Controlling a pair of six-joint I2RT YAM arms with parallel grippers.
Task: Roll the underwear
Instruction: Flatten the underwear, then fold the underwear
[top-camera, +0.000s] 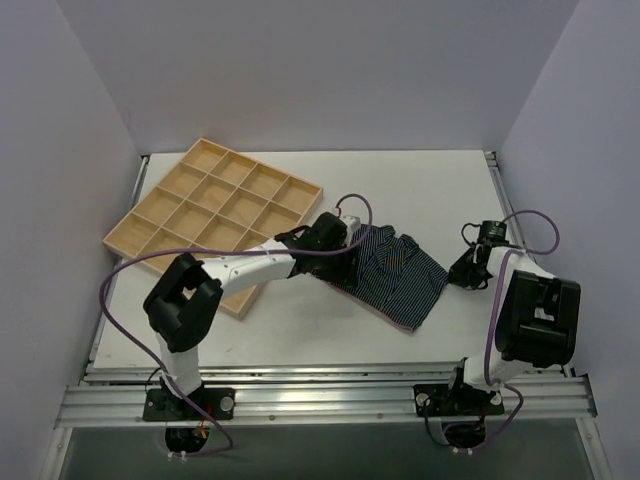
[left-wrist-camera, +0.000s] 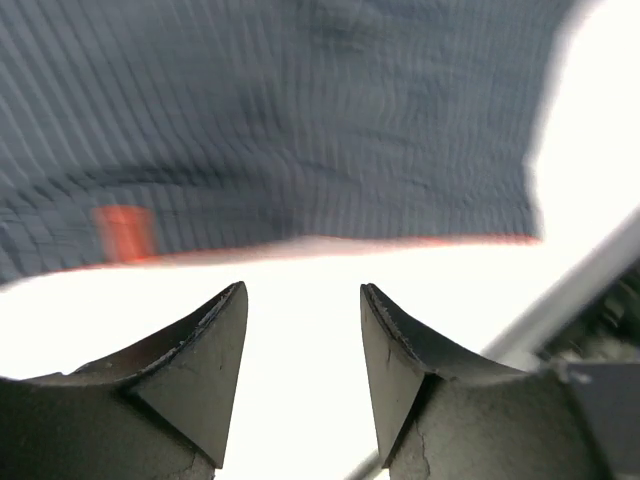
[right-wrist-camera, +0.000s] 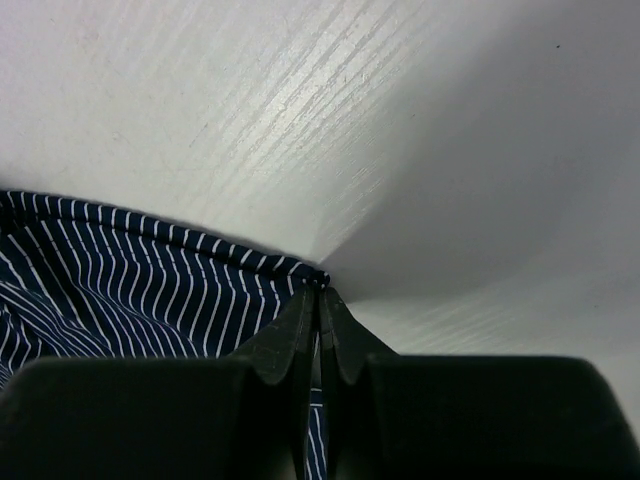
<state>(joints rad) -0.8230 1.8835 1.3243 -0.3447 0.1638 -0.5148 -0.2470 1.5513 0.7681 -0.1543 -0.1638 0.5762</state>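
The underwear (top-camera: 400, 268), navy with thin white stripes, lies spread and rumpled on the white table in the middle of the top view. My left gripper (top-camera: 348, 254) is at its left edge. In the left wrist view that gripper (left-wrist-camera: 302, 290) is open and holds nothing. The cloth (left-wrist-camera: 300, 120) and its reddish waistband edge (left-wrist-camera: 400, 243) lie just beyond the fingertips. My right gripper (top-camera: 456, 272) is at the garment's right corner. In the right wrist view it (right-wrist-camera: 320, 292) is shut on a pinch of the striped cloth (right-wrist-camera: 120, 280).
A wooden tray (top-camera: 155, 190) with several empty cells lies at the back left, with the left arm reaching over its near corner. A purple cable loops above each arm. Grey walls close in the table on three sides.
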